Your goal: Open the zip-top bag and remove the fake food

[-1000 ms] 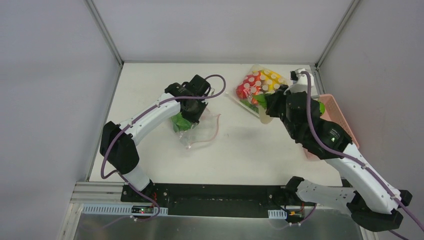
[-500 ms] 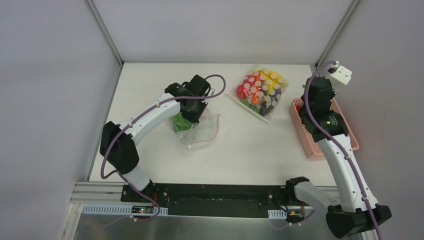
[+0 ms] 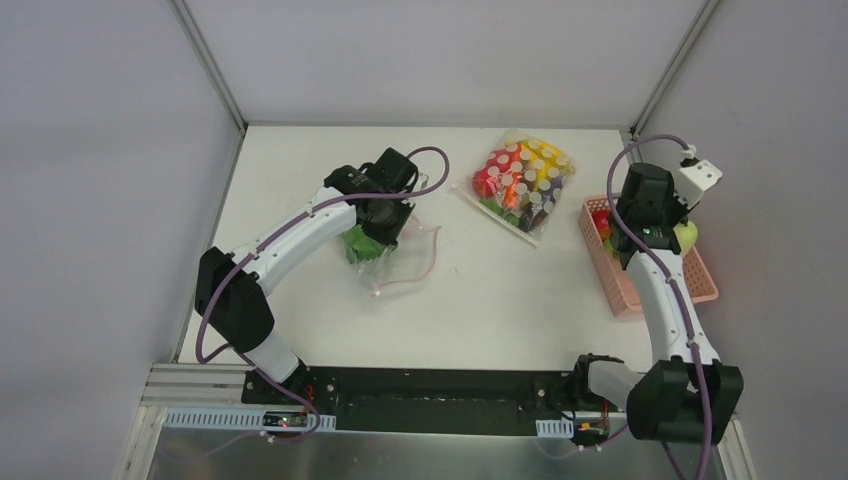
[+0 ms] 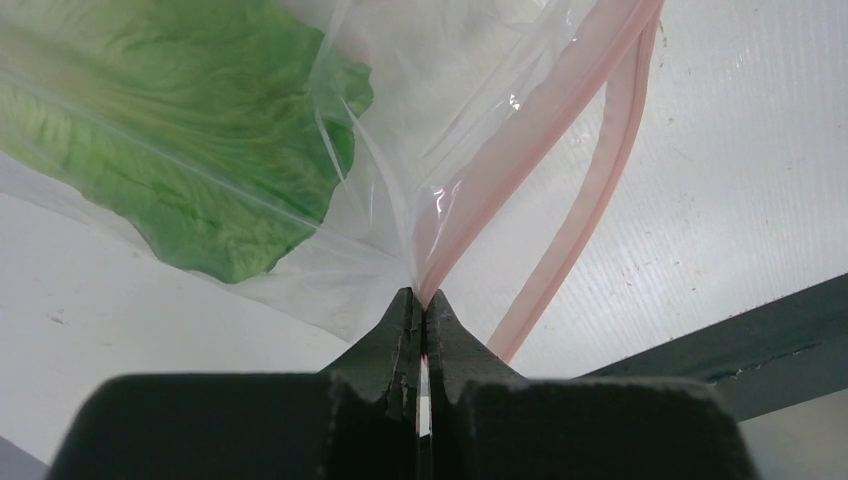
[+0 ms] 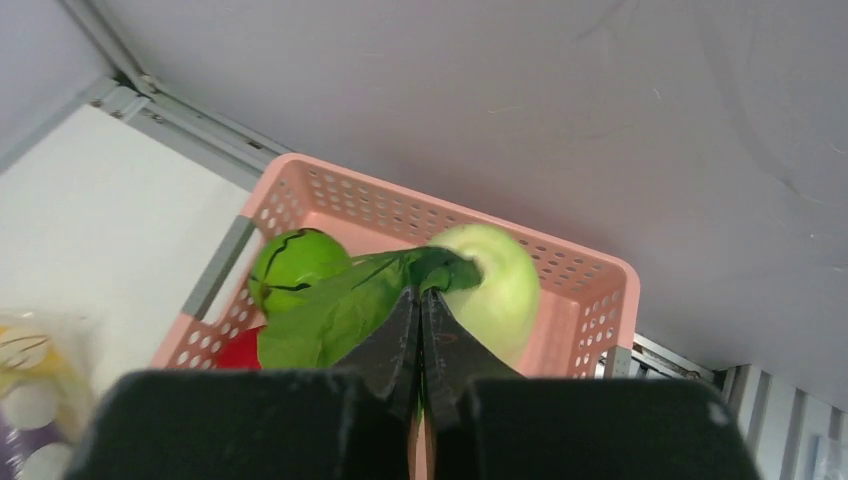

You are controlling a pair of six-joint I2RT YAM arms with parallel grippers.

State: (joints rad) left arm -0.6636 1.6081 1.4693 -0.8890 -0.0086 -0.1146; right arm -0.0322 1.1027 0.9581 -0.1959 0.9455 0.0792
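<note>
While left jaws pinch the zip-top bag (image 4: 385, 150) tightly, right jaws grip a leafy green piece (image 5: 340, 300) over the pink basket (image 5: 590, 300); releasing it should come next.

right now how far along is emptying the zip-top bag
Done: zip-top bag open; green round fruit in the pink basket. In hand: right fingers grip the radish by its leaves over the basket; left fingers pinch the bag's zip strip. Left: lettuce inside the bag.
</note>
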